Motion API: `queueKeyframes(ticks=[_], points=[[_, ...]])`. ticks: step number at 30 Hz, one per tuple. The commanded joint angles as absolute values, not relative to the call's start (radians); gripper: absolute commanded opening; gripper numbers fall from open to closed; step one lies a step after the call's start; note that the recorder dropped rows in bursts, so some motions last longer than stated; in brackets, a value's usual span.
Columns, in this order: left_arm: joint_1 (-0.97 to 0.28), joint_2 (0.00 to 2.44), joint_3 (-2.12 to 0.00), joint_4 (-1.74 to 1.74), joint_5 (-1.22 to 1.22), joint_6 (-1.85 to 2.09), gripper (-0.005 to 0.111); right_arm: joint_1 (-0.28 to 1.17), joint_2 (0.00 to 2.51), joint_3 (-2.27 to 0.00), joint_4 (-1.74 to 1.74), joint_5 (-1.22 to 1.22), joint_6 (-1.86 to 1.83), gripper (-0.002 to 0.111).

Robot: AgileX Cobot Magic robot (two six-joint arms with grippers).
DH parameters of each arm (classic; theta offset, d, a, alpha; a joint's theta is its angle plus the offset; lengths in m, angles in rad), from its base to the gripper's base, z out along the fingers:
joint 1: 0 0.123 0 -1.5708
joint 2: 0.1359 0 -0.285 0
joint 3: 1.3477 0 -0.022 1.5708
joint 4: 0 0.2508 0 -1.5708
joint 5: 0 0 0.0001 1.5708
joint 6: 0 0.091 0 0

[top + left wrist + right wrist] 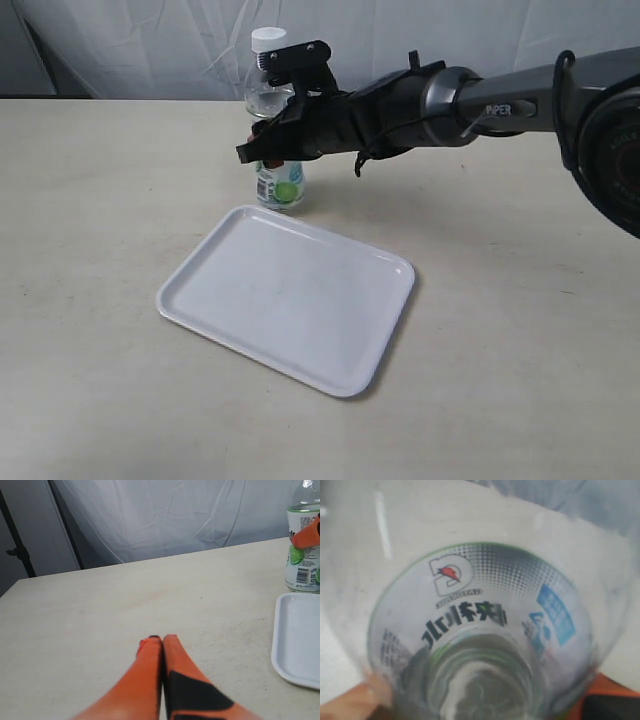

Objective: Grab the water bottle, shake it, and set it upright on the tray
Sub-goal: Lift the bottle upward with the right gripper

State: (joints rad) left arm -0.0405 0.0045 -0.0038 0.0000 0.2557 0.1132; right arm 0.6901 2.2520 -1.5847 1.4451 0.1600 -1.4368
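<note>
R hand [272, 150] grasping the water bottle [280, 188]; L hand [159, 639] clenched, empty.
Your R hand reaches across from the right & clamps the water bottle at mid-body, orange fingers [307, 535] against the label. Bottle's upright, white cap up, base on the worktop [100, 180], just beside the far corner of the tray [290, 290], not on it. L hand's raised over the worktop, well apart from the bottle.
</note>
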Motion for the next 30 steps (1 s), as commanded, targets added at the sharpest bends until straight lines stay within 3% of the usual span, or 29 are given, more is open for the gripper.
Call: queueKeyframes(ticks=[1, 10, 16, 21, 25, 29, 30], points=[[-0.041, 0.0, 0.0, 0.0, 0.246, 0.112, 0.0, 0.688, 2.175, -1.56, 1.447, 0.163, -1.418, -0.001], [-0.041, 0.0, 0.0, 0.0, 0.246, 0.112, 0.0, 0.686, 1.975, -1.341, 1.438, 0.025, -1.426, -0.001], [-0.041, 0.0, 0.0, 0.0, 0.246, 0.112, 0.0, 0.686, 1.779, -1.189, 1.445, 0.213, -1.411, -0.001], [-0.041, 0.0, 0.0, 0.0, 0.246, 0.114, 0.0, 0.766, 1.656, -1.081, 1.442, -0.081, -1.267, -0.001], [-0.041, 0.0, 0.0, 0.0, 0.246, 0.114, 0.0, 0.782, 1.627, -1.092, 1.295, 0.236, -1.302, -0.001], [-0.041, 0.0, 0.0, 0.0, 0.246, 0.112, 0.0, 0.821, 1.609, -1.043, 1.329, -0.144, -1.145, -0.001], [-0.041, 0.0, 0.0, 0.0, 0.246, 0.112, 0.0, 0.828, 1.607, -1.041, 1.334, -0.13, -1.158, -0.001]])
